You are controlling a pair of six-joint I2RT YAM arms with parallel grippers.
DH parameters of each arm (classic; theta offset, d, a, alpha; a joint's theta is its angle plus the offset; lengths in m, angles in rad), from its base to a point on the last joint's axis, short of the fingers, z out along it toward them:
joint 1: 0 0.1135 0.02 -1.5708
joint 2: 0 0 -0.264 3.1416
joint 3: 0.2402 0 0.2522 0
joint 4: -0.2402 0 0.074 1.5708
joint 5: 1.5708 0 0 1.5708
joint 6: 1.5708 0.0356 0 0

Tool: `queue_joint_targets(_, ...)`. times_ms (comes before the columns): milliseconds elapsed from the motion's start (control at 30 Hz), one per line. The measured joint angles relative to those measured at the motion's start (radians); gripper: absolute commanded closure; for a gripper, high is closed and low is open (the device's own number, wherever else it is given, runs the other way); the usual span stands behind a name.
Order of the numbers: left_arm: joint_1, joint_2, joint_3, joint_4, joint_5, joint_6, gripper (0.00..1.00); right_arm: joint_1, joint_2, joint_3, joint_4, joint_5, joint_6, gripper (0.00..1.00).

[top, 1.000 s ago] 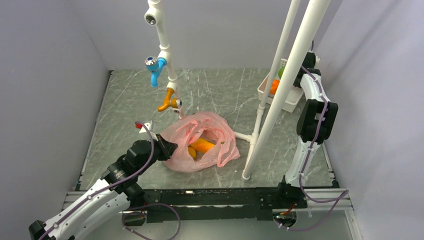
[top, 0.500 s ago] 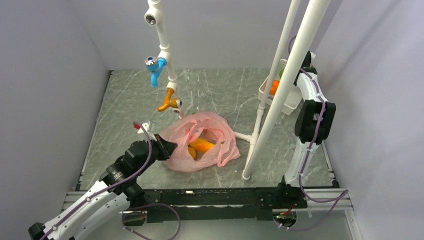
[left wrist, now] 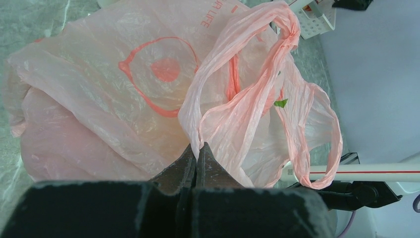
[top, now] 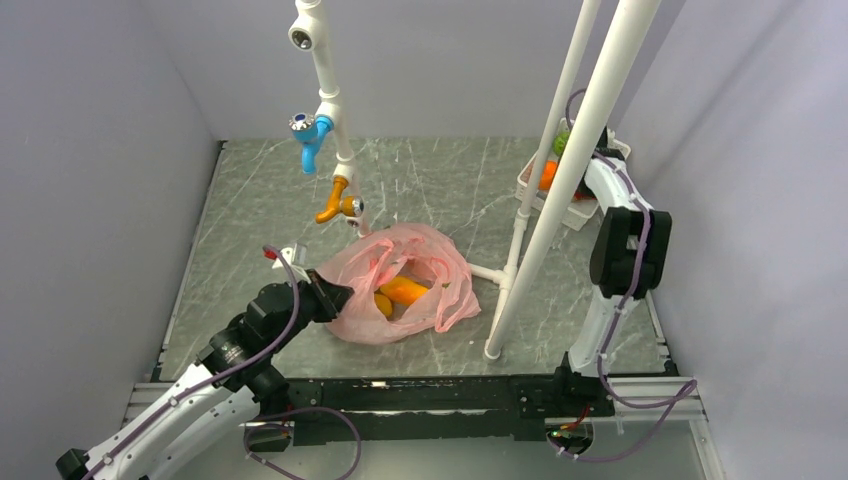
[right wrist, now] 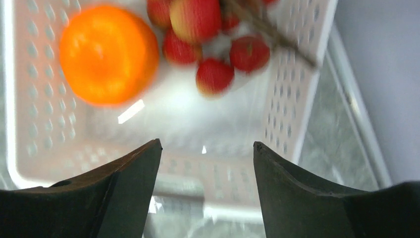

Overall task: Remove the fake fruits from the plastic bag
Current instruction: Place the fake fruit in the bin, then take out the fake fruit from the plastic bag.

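Left hand (left wrist: 197, 148) is clenched on a fold of the plastic bag (top: 440, 290) at its near-left rim, by the root of one loop handle, holding the pink film raised above the surface (top: 260, 220) so that the mouth gapes upward. Inside that opening lie two of the fake fruits, a long orange fruit (top: 405, 290) and, touching it on the left, a rounder yellow-orange fruit (top: 383, 303). Well apart, at the far right corner, the right hand (right wrist: 207, 146) hangs released and grasping nothing, just above the near wall of the white basket (right wrist: 292, 74); a round orange fruit (right wrist: 108, 53) and a red bunch (right wrist: 214, 75) already rest on the basket floor, blurred in the wrist view. I judge the task to be partway through: some fruit is out and stowed, while two pieces wait in the bag. The next move seems to fall to the right hand, which would have to swing back past the white pole (top: 540, 220) standing between basket and bag, come down through the open mouth with its fingers spread, and close on a fruit without snagging the loose film. The left hand's pinch should hold, or the mouth may collapse.
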Motion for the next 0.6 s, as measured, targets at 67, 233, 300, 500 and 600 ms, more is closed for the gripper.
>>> queue_joint_targets(67, 0.0, -0.006, 0.0, -0.005, 0.0, -0.001, 1.0, 0.002, -0.093, -0.133, 0.005, -0.017, 0.037, 0.29)
queue_joint_targets(233, 0.0, -0.016, 0.0, -0.009, 0.0, -0.005, 1.0, 0.005, -0.43, -0.448, 0.031, -0.071, 0.112, 0.3)
queue_joint_targets(300, 0.0, -0.017, 0.0, -0.009, 0.0, -0.005, 1.0, 0.008, -0.573, -0.557, 0.061, -0.119, 0.136, 0.31)
queue_joint_targets(500, 0.0, -0.013, 0.0, -0.009, 0.008, 0.002, 1.0, 0.031, -0.917, -0.859, 0.118, -0.335, 0.151, 0.26)
queue_joint_targets(600, 0.0, -0.01, 0.0, -0.009, 0.012, 0.004, 1.0, 0.048, -1.026, -0.948, 0.117, -0.49, 0.142, 0.26)
